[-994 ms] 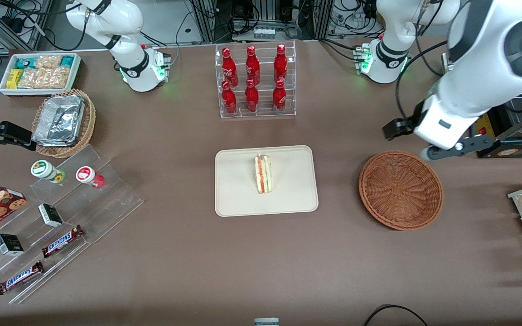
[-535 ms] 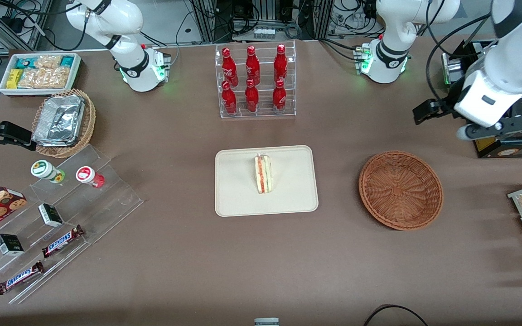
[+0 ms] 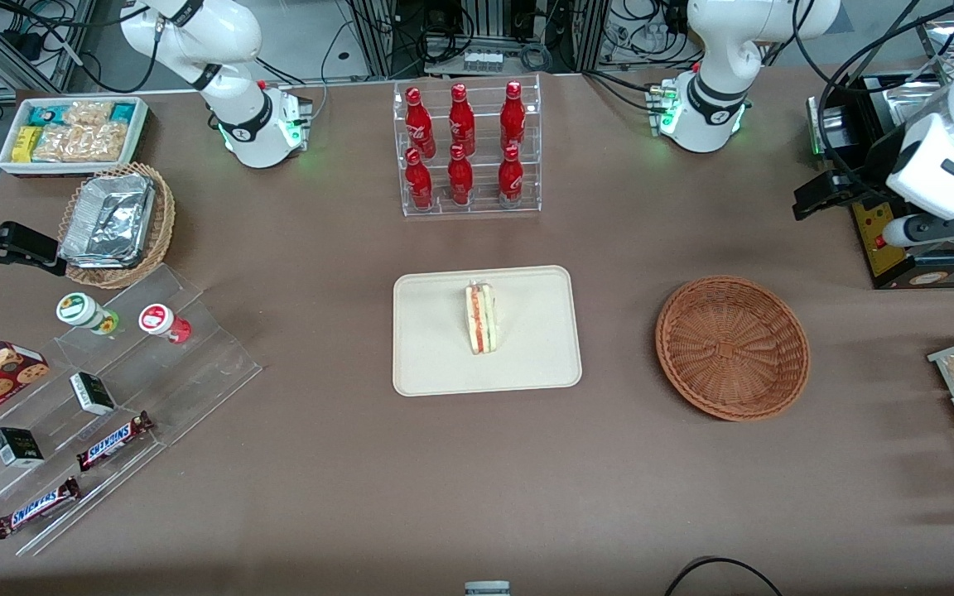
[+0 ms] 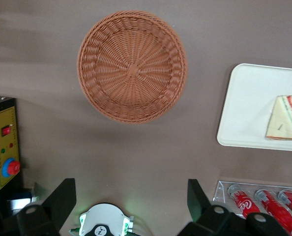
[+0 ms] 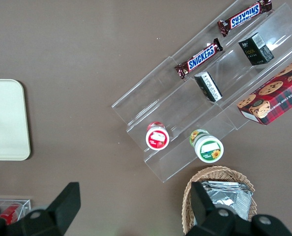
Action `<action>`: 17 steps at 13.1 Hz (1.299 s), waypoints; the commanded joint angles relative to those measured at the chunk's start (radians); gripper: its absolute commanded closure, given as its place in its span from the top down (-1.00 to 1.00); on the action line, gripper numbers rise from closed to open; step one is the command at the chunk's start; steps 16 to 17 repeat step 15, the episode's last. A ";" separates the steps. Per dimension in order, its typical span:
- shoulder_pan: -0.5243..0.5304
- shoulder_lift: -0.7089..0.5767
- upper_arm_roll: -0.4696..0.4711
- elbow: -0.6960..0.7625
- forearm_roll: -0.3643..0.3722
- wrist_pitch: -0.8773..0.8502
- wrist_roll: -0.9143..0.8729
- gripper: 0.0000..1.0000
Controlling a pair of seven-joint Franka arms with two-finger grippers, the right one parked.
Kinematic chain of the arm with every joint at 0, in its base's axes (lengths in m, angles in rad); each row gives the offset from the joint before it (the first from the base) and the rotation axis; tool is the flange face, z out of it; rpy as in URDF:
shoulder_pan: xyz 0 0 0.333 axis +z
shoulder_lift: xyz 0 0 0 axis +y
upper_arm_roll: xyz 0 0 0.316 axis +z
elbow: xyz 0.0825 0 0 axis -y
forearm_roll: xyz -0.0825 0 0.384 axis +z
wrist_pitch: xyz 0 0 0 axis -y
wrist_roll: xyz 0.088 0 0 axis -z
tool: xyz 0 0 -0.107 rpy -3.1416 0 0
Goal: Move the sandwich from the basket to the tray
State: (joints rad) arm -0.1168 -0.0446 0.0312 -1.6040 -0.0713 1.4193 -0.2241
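My pincer hangs spread and empty above the table's working-arm end; the sandwich lies on the tray, the basket beside it.

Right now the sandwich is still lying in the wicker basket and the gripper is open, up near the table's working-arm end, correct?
Not quite. The front view shows the sandwich on the tray; the basket holds nothing. The gripper is open, near the working arm's end.
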 commanded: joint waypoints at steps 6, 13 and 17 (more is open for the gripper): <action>0.106 0.057 -0.076 0.113 -0.005 -0.013 0.083 1.00; 0.085 0.058 -0.076 0.128 0.079 -0.013 0.083 1.00; 0.085 0.058 -0.074 0.127 0.080 -0.014 0.086 1.00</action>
